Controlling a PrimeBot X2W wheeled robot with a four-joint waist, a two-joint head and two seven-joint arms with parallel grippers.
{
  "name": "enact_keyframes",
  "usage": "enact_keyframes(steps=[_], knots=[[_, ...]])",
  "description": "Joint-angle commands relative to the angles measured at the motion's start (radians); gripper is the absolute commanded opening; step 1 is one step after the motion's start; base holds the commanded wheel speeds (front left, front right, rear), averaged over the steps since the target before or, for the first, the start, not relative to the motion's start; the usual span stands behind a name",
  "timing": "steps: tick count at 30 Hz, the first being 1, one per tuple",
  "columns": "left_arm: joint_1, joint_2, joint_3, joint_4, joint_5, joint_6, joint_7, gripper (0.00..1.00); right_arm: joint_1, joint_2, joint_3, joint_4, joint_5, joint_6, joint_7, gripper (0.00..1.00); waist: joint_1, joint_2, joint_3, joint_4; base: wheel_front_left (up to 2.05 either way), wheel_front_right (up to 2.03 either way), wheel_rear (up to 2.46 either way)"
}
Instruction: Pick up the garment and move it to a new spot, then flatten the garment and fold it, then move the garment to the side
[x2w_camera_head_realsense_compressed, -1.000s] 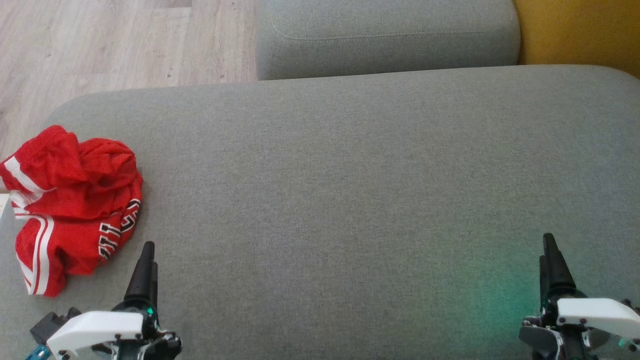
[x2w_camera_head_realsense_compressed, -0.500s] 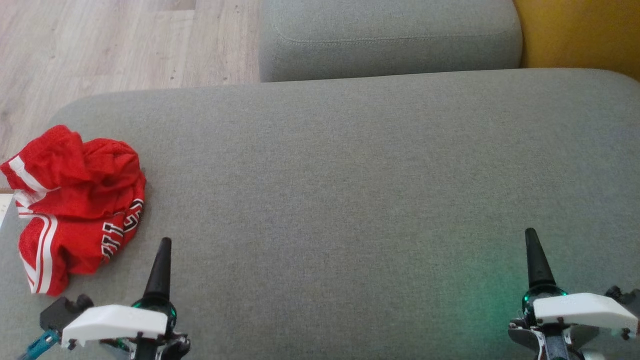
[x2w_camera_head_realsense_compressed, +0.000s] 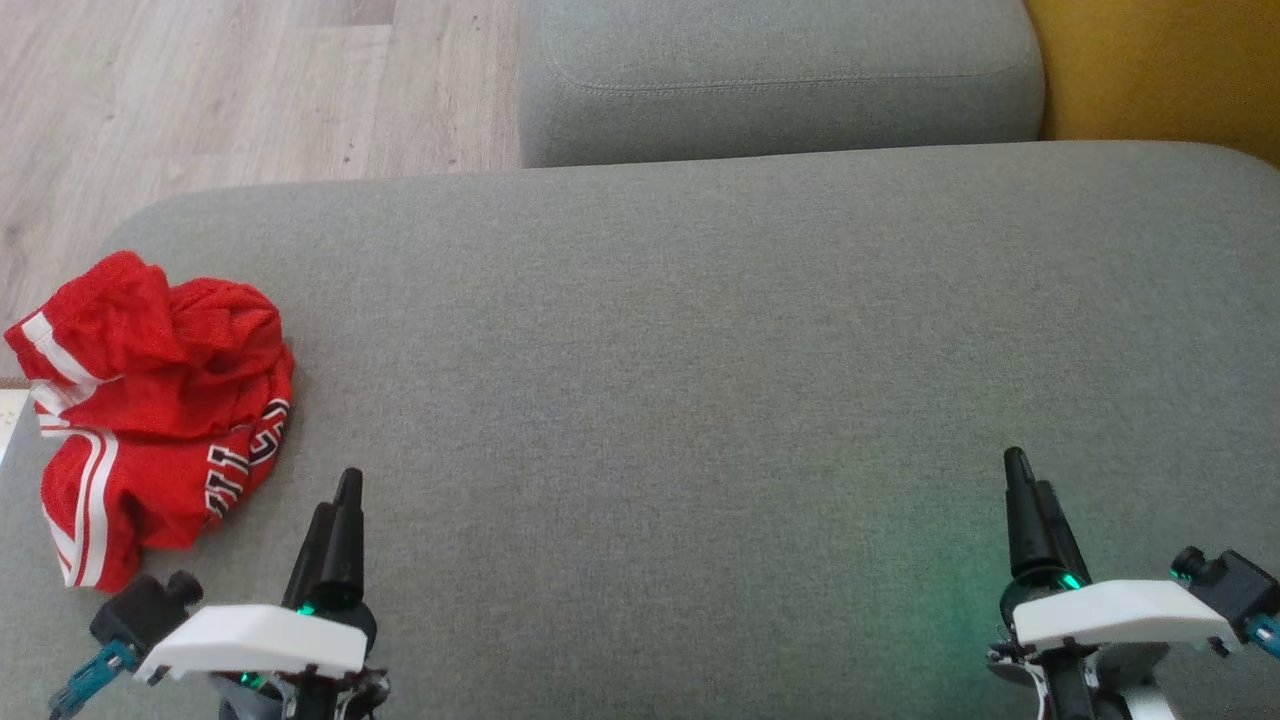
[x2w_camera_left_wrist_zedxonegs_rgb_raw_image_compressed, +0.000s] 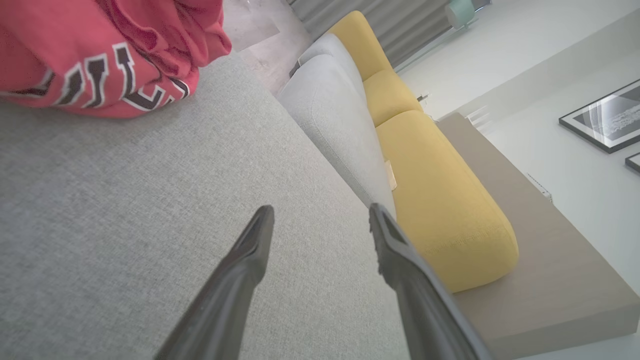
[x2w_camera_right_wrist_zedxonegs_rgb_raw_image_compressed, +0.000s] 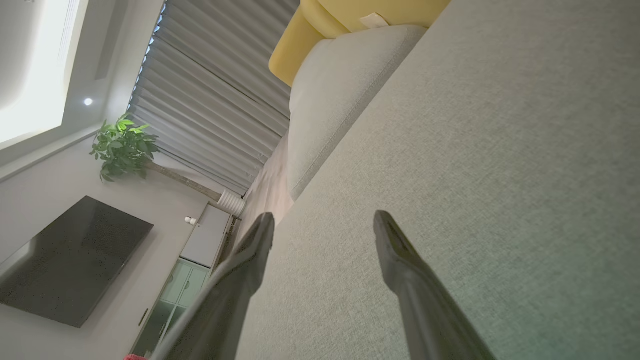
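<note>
Grey cushion (x2w_camera_head_realsense_compressed: 700, 350): garment (x2w_camera_head_realsense_compressed: 150, 400) near left edge.

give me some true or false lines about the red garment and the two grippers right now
1. The red garment lies bunched at the left end of the grey cushion. True.
2. The left gripper is shut on the garment. False: its jaws stand open and empty, near the garment but apart from it.
3. The right gripper is open with nothing between its fingers. True.
4. The garment is folded flat. False: it is a crumpled heap, with white stripes and lettering showing.
5. A yellow cushion lies beyond the grey one on the robot's right. True.
</note>
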Motion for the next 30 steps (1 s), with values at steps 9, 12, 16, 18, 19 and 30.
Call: enact_keyframes(steps=[9, 12, 16, 18, 19, 30], knots=[[-0.022, 0.016, -0.008, -0.086, 0.138, 0.013, -0.036, 1.0, -0.02, -0.014, 0.047, -0.073, -0.148, 0.004, -0.041, 1.0, 0.0, 0.0, -0.001, 0.006, 0.0, 0.0, 0.0], [-0.02, 0.016, -0.014, -0.101, 0.177, 0.016, -0.045, 1.0, -0.019, -0.015, 0.056, -0.085, -0.187, 0.004, -0.05, 1.0, 0.0, 0.0, -0.003, 0.008, 0.0, 0.0, 0.0], [-0.017, 0.017, -0.023, -0.118, 0.23, 0.018, -0.056, 1.0, -0.017, -0.015, 0.071, -0.1, -0.238, 0.004, -0.061, 1.0, 0.0, 0.0, -0.006, 0.01, 0.0, 0.0, 0.0], [-0.015, 0.017, -0.028, -0.127, 0.256, 0.019, -0.062, 1.0, -0.015, -0.015, 0.079, -0.106, -0.263, 0.005, -0.067, 1.0, 0.0, 0.0, -0.008, 0.011, 0.0, 0.0, 0.0], [-0.015, 0.017, -0.03, -0.131, 0.269, 0.02, -0.065, 1.0, -0.015, -0.015, 0.083, -0.109, -0.275, 0.005, -0.07, 1.0, 0.0, 0.0, -0.009, 0.012, 0.0, 0.0, 0.0], [0.001, 0.017, -0.045, -0.154, 0.409, 0.024, -0.1, 1.0, -0.002, -0.015, 0.087, -0.137, -0.431, 0.005, -0.106, 1.0, 0.0, 0.0, -0.015, 0.01, 0.0, 0.0, 0.0]])
